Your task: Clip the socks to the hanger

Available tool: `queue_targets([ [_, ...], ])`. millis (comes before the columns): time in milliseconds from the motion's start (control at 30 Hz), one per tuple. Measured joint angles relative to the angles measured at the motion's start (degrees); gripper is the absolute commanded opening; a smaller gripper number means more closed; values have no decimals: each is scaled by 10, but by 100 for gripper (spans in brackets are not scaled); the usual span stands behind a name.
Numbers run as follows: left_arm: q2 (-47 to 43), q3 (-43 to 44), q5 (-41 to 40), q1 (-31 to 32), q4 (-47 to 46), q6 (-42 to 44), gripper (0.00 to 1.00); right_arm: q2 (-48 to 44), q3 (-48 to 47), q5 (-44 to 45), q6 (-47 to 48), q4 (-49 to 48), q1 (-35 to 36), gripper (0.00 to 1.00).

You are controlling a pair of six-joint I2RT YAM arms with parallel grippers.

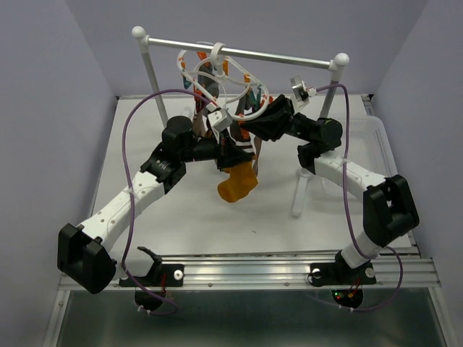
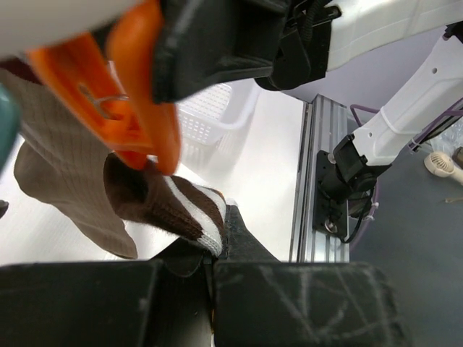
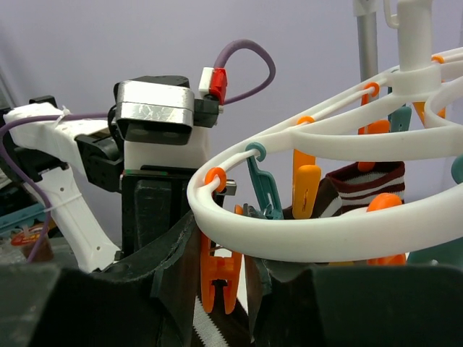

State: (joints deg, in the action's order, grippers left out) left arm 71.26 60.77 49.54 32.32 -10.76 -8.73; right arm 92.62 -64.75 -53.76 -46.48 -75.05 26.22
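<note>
The white hanger (image 1: 217, 76) hangs by its hook from the crossbar, with orange and teal clips around its ring (image 3: 304, 235). My left gripper (image 2: 213, 249) is shut on the cuff of a brown-and-white striped sock (image 2: 184, 206), held just under an orange clip (image 2: 126, 101). My right gripper (image 3: 223, 289) is shut on that orange clip (image 3: 217, 271), one finger on each side. A tan ribbed sock (image 2: 65, 173) hangs behind. The held sock's mustard-orange foot (image 1: 237, 184) dangles below both grippers (image 1: 242, 137). Another striped sock (image 3: 365, 184) is clipped further round the ring.
The white two-post rack (image 1: 150, 65) with its metal crossbar (image 1: 278, 56) stands at the back of the table. A white basket (image 1: 377, 144) sits at the right edge, also in the left wrist view (image 2: 210, 116). The aluminium rail (image 1: 253, 269) runs along the front.
</note>
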Motion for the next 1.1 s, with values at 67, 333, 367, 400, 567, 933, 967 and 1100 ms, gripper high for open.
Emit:
queue_targets([
  [67,0,0,0,-2,0,1,0,-9,8,-3,-3,0,0,1],
  [333,0,4,-2,-3,0,1,0,-39,19,-24,-9,-2,0,1],
  [367,0,4,-2,-3,0,1,0,-39,19,-24,-9,-2,0,1],
  [400,0,5,-1,-3,0,2,0,-39,19,-25,-9,-2,0,1],
  [567,0,5,4,-3,0,7,0,-32,18,-24,-9,-5,0,1],
  [933,0,5,30,-3,0,14,0,-10,18,-9,7,-12,0,1],
  [967,0,5,31,-3,0,15,0,-10,18,-9,7,-12,0,1],
  [1100,0,8,35,-3,-1,17,0,-10,18,-9,7,-12,0,1],
])
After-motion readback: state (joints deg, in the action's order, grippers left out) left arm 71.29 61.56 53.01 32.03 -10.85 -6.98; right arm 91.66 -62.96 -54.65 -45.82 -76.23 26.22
